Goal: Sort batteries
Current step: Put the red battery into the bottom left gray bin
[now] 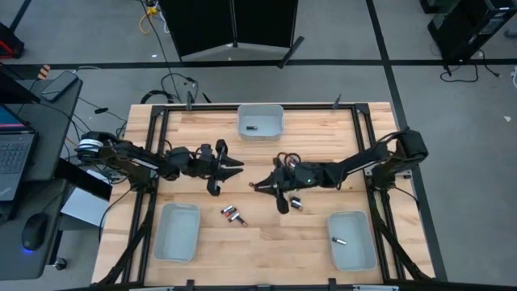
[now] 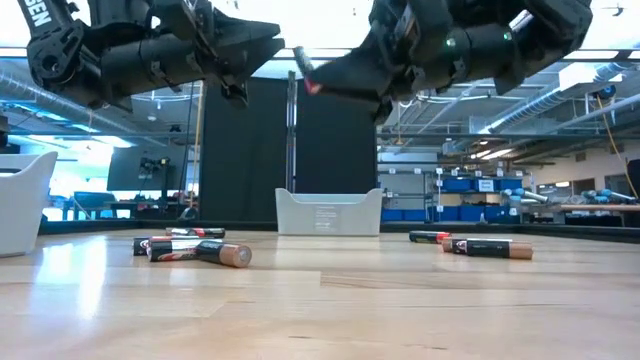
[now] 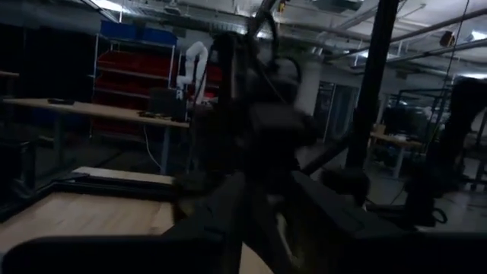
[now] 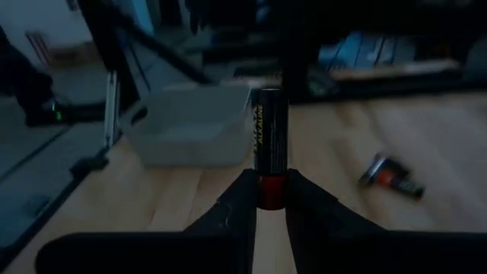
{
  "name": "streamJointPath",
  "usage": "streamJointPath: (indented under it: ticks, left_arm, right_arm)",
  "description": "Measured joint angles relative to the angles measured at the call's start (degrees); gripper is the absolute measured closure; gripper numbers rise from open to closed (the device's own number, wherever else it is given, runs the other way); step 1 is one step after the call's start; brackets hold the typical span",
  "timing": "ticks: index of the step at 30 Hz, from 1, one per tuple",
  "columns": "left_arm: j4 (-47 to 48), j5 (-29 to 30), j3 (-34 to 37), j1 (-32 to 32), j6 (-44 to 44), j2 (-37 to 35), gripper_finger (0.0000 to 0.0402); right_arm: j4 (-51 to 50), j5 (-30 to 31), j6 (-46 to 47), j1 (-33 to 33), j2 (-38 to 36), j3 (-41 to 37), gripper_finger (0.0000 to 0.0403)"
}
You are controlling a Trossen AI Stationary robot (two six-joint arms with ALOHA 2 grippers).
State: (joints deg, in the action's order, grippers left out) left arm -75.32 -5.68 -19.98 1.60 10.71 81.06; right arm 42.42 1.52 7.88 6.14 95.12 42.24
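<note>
Between the two dark fingers of the right gripper [image 4: 272, 199] stands a black-and-red cylindrical battery [image 4: 270, 144], pinched at its red end with its black body jutting out ahead of the tips; the fingers are closed on it. That gripper hangs above the middle of the pale wooden table [image 1: 266, 242], and in the low view the cell's black body pokes out toward the left gripper [image 1: 236, 166], which faces it from just across the centre. The left gripper's fingers are parted. Below them, loose black-and-red batteries [image 1: 234, 215] lie on the boards nearer the front edge. One pale grey plastic tray [image 1: 260, 120] sits at the back edge, another [image 1: 177, 232] at front left, a third [image 1: 352, 240] at front right.
</note>
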Motion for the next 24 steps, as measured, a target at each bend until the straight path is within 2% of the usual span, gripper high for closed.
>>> streamJointPath:
  ticks: [5,12,18,24]
  left_arm:
    - [8.3,4.6,-3.2,-2.7,-2.8,0.1,0.0245]
    - [13.9,4.5,-6.5,-3.2,-3.1,0.1,0.0196]
    - [15.1,0.4,-6.5,-3.5,-3.0,0.1,0.0188]
    - [15.4,0.9,-6.5,-4.2,-3.3,0.1,0.0188]
  right_arm:
    - [0.2,0.2,-2.3,-1.0,-2.0,-0.1,0.0341]
    - [0.6,0.2,-3.6,-1.2,-2.2,-0.1,0.0341]
    - [2.1,0.4,-3.7,-1.3,-2.2,-0.1,0.0341]
    - [2.7,0.4,-3.8,-1.4,-2.2,0.0,0.0341]
